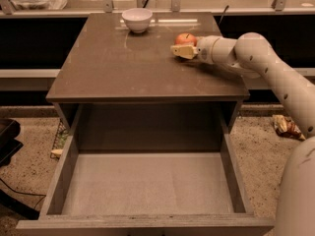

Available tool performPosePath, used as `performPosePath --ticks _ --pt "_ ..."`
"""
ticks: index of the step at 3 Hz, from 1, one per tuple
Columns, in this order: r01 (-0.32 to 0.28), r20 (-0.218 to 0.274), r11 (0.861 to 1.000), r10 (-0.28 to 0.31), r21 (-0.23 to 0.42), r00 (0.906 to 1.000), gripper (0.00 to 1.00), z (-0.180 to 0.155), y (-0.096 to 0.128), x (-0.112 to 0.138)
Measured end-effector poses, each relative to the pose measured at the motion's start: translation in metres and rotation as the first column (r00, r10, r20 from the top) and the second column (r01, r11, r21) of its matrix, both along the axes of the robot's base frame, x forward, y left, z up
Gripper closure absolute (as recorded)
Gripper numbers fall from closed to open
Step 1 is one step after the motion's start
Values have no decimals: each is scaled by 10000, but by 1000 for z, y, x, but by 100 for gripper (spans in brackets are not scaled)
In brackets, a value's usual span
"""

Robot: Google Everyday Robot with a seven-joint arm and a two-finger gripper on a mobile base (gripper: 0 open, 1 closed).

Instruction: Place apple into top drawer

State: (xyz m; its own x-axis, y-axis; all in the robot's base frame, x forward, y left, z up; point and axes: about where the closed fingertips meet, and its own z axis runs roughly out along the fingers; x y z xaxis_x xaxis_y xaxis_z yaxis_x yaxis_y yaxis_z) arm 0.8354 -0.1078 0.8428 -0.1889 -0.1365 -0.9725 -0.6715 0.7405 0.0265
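Note:
The apple [186, 38], small and red-orange, sits on the cabinet top towards its back right. My gripper [181, 47] reaches in from the right, level with the cabinet top, and its cream tip lies right against the apple's near side, covering the apple's lower part. The top drawer [147, 183] is pulled wide open below the front of the cabinet. Its flat grey floor holds nothing.
A white bowl [137, 19] stands at the back centre of the cabinet top [118, 68]. My white arm [275, 73] crosses the right side of the view. Some litter [287, 127] lies on the speckled floor to the right, and a dark object [7, 141] at the left.

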Motion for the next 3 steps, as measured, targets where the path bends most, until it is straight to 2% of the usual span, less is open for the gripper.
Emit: performPosePath --ticks 1,2,3 --pt "-57 -22 10000 57 11 10000 80 -2 4 0" --pt "-87 -32 10000 87 16 10000 99 -2 7 0" --pt "-99 -36 9999 99 18 9999 100 -3 8 1"
